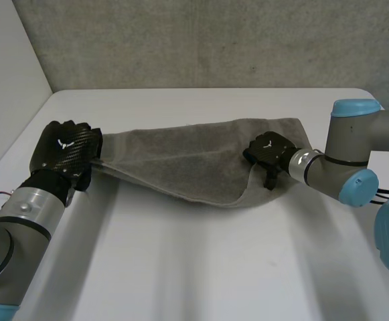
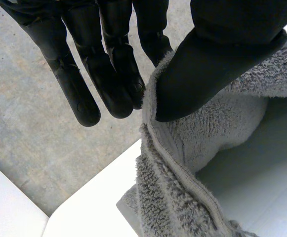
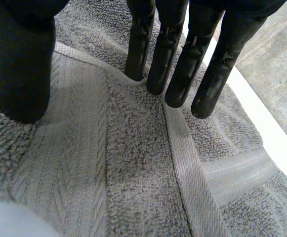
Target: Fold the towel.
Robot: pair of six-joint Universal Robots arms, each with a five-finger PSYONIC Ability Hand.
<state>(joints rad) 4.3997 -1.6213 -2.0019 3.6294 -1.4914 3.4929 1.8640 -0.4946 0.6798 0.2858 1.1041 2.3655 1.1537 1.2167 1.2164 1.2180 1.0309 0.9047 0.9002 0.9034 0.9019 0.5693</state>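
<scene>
Grey towel (image 1: 181, 160) lies stretched across the far half of the white table (image 1: 181, 267), one end toward the left edge, the other near the far right corner. Left hand (image 1: 63, 150) grasps the left end: in its wrist view the thumb (image 2: 217, 64) clamps the hem against straight fingers (image 2: 108, 94). Right hand (image 1: 269, 152) moves on the right end, released. Its straight fingertips (image 3: 177, 96) and thumb rest on the pile, with nothing curled round the cloth.

Step in hand, as I judge it: hold the left end still while the right hand works at the right end. To do it well:
- hold the pinch firm at the hem
- keep the right hand low on the cloth

Hard to make out:
- the towel's left corners, behind the left hand
- what lies beneath the right palm
- whether the middle span touches the table
</scene>
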